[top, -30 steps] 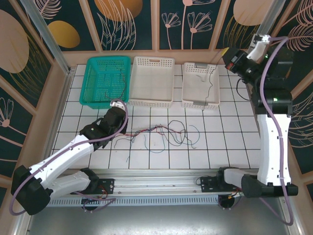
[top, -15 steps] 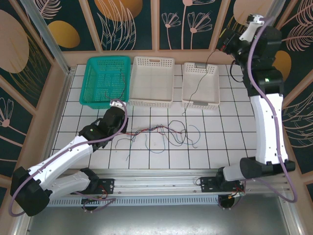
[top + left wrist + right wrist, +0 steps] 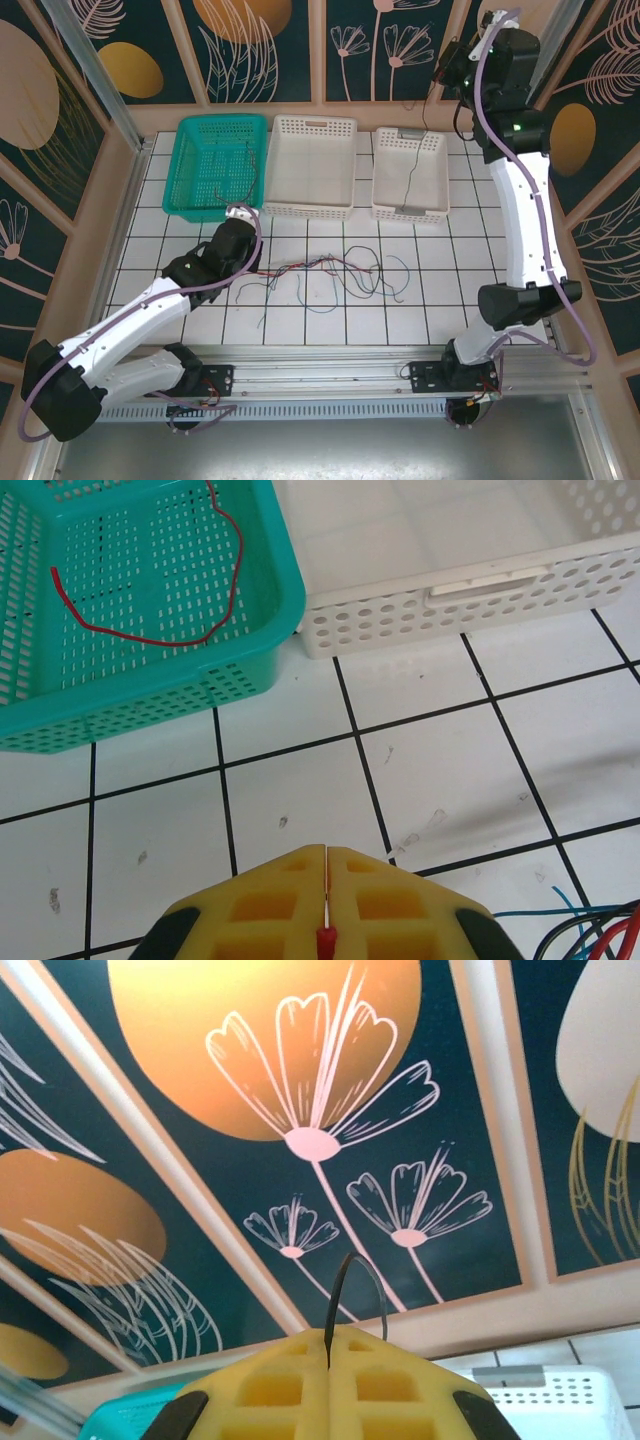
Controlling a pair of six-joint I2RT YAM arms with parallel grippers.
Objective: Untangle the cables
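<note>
The tangle of cables (image 3: 335,272) lies on the tiled bench (image 3: 450,300), in front of the middle white basket (image 3: 310,125) and a little to its right. It is a mix of thin red, blue and dark strands looped over each other. The left gripper (image 3: 326,852) sits low at the end of the tangle nearest that basket's left front corner, its fingers pressed together on a red wire (image 3: 326,942). The right gripper (image 3: 328,1338) is raised high behind and to the right of the basket. Its fingers are closed on a dark wire (image 3: 345,1278) that hangs down into the smaller white basket (image 3: 440,185) just to the right. 1 more red strand (image 3: 150,638) already lies in the teal basket (image 3: 270,610) just to the left.

These wires look light, limp and a little springy, so a pulled strand will likely drag its neighbours along. The best hold is probably a free end, pinched squarely and drawn slowly away from the knot.
</note>
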